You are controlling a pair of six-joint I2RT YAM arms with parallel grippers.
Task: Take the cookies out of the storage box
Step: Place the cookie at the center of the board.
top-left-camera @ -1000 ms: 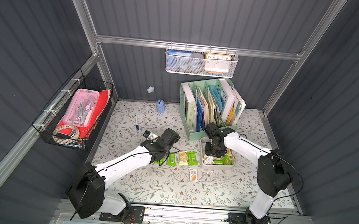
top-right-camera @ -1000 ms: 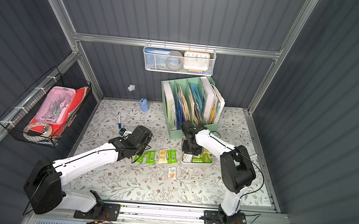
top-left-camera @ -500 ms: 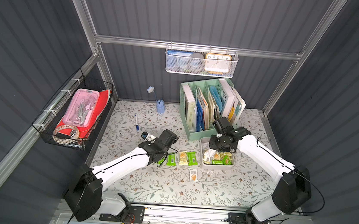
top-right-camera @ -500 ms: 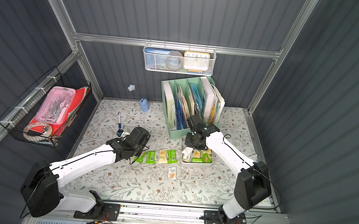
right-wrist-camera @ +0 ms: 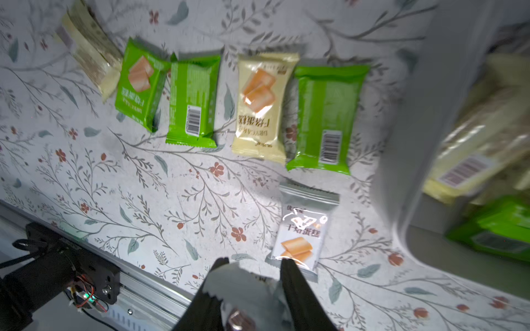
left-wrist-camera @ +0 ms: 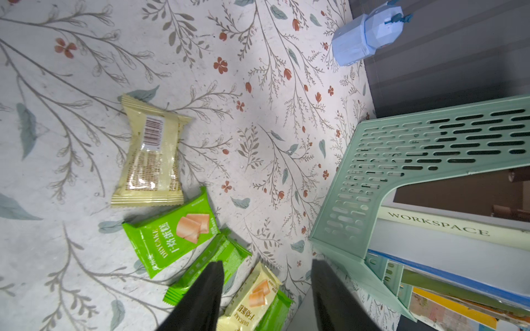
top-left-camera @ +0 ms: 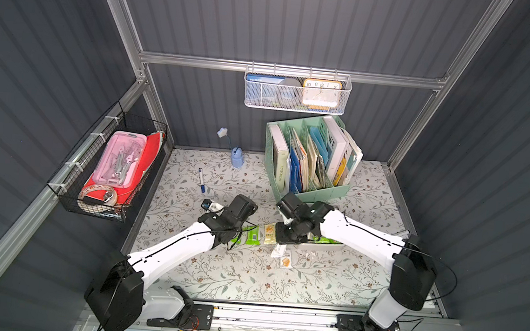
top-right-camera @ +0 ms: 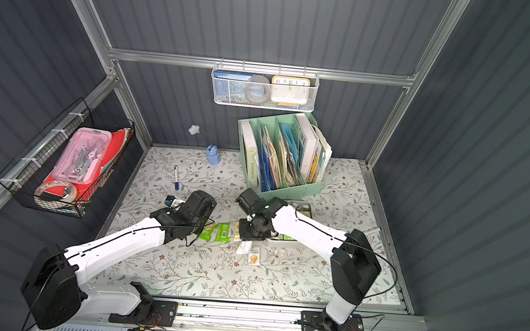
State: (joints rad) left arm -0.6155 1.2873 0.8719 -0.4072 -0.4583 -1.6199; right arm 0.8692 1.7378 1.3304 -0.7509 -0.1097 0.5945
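The storage box sits in front of the mint organiser, with cookies still inside. Several cookies lie in a row on the table left of it: green, pale yellow, green, and a silver one nearer the front. My right gripper is shut on a whitish-silver cookie packet, held just above the table in front of the row. My left gripper hangs open over the green packets at the row's left end, touching nothing.
A mint-green file organiser full of books stands behind the box. A blue pen and a small blue holder lie at the back left. A black wire basket hangs on the left wall, and a white mesh basket on the back wall.
My right arm has swung from over the storage box out to the left front, carrying the silver packet over the table. The left arm has barely moved.
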